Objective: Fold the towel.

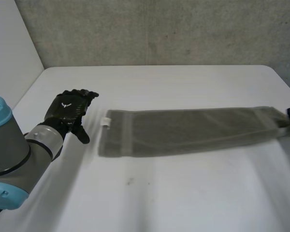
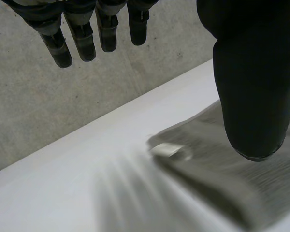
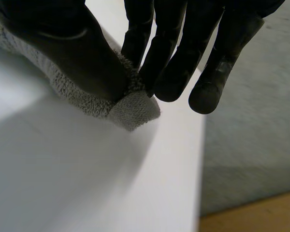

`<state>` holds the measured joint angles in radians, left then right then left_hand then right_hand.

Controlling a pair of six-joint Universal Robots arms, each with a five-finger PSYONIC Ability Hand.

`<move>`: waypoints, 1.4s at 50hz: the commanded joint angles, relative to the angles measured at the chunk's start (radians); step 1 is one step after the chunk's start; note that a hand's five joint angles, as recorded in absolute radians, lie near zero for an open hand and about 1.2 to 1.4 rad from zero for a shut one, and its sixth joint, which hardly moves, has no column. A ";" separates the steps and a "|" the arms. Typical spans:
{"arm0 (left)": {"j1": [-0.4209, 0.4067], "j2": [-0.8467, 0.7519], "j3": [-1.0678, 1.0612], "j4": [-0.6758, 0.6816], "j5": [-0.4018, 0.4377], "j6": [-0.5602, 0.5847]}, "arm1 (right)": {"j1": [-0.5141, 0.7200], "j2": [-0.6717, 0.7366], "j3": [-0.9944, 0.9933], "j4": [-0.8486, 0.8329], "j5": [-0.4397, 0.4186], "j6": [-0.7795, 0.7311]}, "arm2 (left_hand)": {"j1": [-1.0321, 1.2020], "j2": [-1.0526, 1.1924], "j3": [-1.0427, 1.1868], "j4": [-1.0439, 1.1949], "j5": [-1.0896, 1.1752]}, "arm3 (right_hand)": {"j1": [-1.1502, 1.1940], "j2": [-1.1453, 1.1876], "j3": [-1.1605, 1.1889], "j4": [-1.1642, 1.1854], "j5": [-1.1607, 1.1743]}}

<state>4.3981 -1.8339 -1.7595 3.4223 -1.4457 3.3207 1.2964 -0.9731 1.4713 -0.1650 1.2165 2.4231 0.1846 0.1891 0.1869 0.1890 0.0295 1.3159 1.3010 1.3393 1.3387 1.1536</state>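
finds the towel [image 1: 188, 130] laid out as a long narrow grey strip across the middle of the white table [image 1: 150, 203], with a small white tag [image 1: 106, 121] at its left end. pinched at the opposite end, on a corner, between thumb and fingers of the right hand [image 3: 77, 48]. flanked at the tagged end by the left hand [image 1: 70, 110], open with relaxed fingers, just beside the cloth but apart from it. could slip from so small a pinch if lifted fast; could also drag whole across the table rather than fold, with nothing pinning the tagged end.
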 commanded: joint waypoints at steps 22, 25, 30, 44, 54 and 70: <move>0.009 0.041 0.002 0.000 -0.008 -0.003 | 0.968 0.208 -0.514 0.114 0.161 -0.016 | 0.011 0.007 0.009 0.007 -0.008 | 0.080 0.095 0.057 0.058 0.068; 0.012 0.045 0.002 0.000 -0.008 -0.003 | 1.048 0.278 -0.532 0.116 0.159 -0.030 | 0.011 0.007 0.009 0.007 -0.008 | 0.080 0.095 0.057 0.058 0.068; 0.008 0.045 0.000 -0.002 -0.008 -0.003 | 1.113 0.364 -0.534 0.131 0.175 -0.123 | 0.011 0.007 0.009 0.007 -0.008 | 0.080 0.095 0.057 0.058 0.068; -0.035 0.044 0.037 0.005 -0.008 -0.003 | 0.980 0.064 -0.303 0.118 0.175 0.074 | 0.023 0.018 0.021 0.019 0.004 | -1.141 -1.126 -1.165 -1.164 -1.154; -0.083 0.022 0.048 0.006 -0.013 -0.001 | 0.748 -0.130 0.055 0.068 0.173 0.183 | 0.023 0.019 0.021 0.019 0.004 | -1.141 -1.126 -1.165 -1.164 -1.154; -0.083 0.096 0.034 0.005 -0.013 -0.133 | 0.544 -0.076 0.204 -0.045 0.097 0.179 | 0.023 0.018 0.021 0.019 0.004 | -0.216 -0.201 -0.239 -0.239 -0.228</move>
<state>4.3147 -1.7775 -1.7186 3.4276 -1.4592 3.2350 1.8566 -1.0855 1.6926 -0.2012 1.3529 2.5986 0.1846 0.1845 0.1842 0.1834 0.0267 0.7875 0.7935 0.7888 0.7871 0.6222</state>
